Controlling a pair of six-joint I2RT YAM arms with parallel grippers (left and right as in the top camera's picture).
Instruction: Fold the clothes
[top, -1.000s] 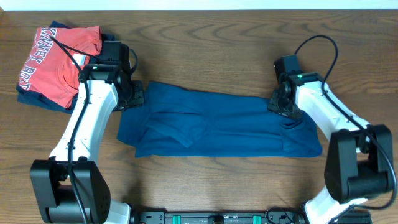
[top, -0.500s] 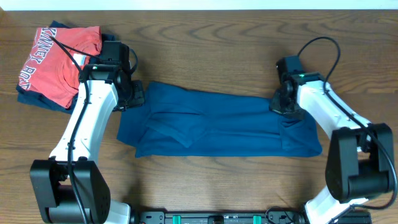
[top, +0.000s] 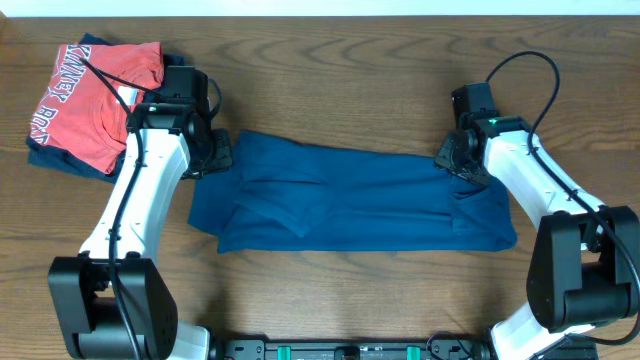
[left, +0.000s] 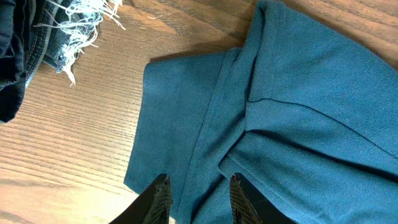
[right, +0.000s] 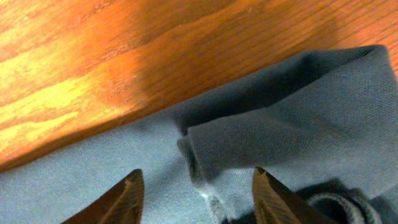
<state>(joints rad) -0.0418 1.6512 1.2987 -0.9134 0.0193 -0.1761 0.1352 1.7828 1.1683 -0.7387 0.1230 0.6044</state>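
garment: the large plain deep-blue garment of thin soft fabric (top: 350, 200) lies flat mid-table as a long band between my two arms. Layers overlap toward its left end, so I judge it already folded lengthwise.
left gripper: my left gripper (left: 200, 198) is raised above the band's far-left corner. The fingers are partly spread with blue cloth under and between them, and nothing looks clamped.
right gripper: my right gripper (right: 196, 193) is at the far-right edge, fingers spread wide and straddling a small raised fold. Nothing is pinched.
why there: one gripper sits at each end of the same edge, the right having just released its end while the left waits.
step: right gripper has just let go of the cloth.
risk: the thin layers could separate, leaving me with the top one only.
bystanders: a red T-shirt with white lettering (top: 95, 100) sits on a dark frayed denim piece (left: 37, 37) at the far-left of the brown wooden table (top: 330, 80). The denim fringe is near the garment's corner but apart from it.
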